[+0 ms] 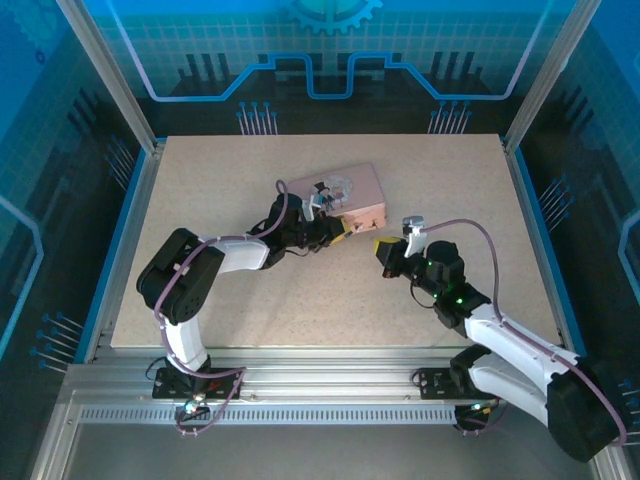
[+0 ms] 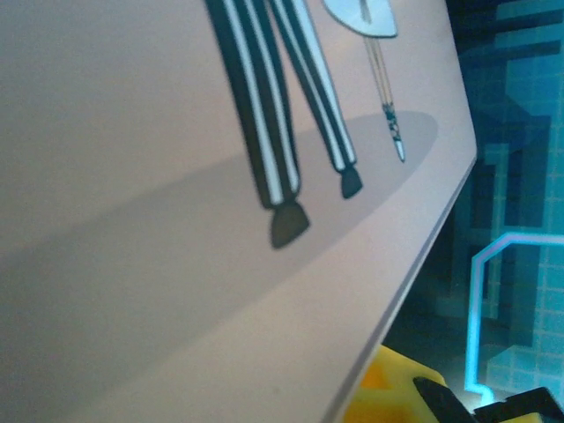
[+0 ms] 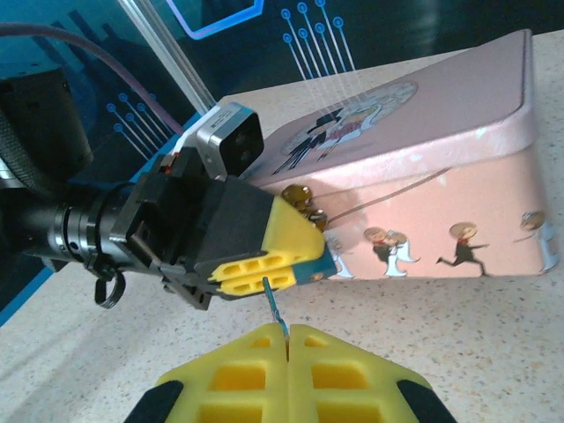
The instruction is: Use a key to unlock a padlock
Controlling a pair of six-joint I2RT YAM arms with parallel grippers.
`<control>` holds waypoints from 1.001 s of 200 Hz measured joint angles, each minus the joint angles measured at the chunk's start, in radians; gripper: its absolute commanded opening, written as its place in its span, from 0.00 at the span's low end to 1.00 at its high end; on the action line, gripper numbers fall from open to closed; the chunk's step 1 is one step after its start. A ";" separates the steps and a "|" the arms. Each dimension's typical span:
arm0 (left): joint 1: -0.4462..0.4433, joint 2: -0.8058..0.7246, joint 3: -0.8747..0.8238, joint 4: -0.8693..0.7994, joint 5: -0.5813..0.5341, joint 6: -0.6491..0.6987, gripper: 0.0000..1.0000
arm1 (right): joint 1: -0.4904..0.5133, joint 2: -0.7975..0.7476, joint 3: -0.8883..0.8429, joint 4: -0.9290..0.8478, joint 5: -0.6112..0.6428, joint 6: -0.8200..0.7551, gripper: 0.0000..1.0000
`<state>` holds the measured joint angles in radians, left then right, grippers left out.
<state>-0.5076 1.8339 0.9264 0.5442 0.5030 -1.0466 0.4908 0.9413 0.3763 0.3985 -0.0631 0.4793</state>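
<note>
In the right wrist view my left gripper (image 3: 264,264) is shut on the padlock (image 3: 320,267); a teal-blue end of it pokes out between the yellow pads. My right gripper (image 3: 288,339) is shut on the key (image 3: 274,304), a thin dark sliver standing up from between its pads. The key's tip reaches the front of the left gripper's pads, and I cannot tell whether it is inside the lock. From above, the left gripper (image 1: 335,232) and the right gripper (image 1: 384,248) face each other at mid-table.
The pink tin (image 1: 345,192) with cartoon figures lies right behind the left gripper; its lid (image 2: 176,264) looms close in the left wrist view and its side (image 3: 441,220) stands behind the padlock. Bare speckled tabletop (image 1: 250,300) lies on the near side.
</note>
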 measured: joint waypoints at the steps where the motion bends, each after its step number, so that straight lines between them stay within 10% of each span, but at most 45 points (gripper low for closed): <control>1: 0.000 0.000 0.000 -0.004 0.000 0.002 0.10 | 0.000 -0.001 0.000 -0.003 0.002 -0.002 0.00; 41: 0.000 0.000 0.004 -0.176 -0.018 0.131 0.12 | 0.000 -0.030 0.002 -0.055 0.031 -0.026 0.00; 118: 0.000 -0.045 -0.025 -0.338 -0.100 0.212 0.55 | 0.061 -0.034 0.068 -0.167 0.090 -0.121 0.00; 200: -0.006 -0.543 -0.206 -0.490 -0.213 0.142 0.67 | 0.285 0.017 0.248 -0.188 0.314 -0.441 0.00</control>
<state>-0.5133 1.2911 0.7200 0.0540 0.2901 -0.9043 0.7753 0.9581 0.6239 0.2108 0.2512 0.0383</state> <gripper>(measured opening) 0.662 0.064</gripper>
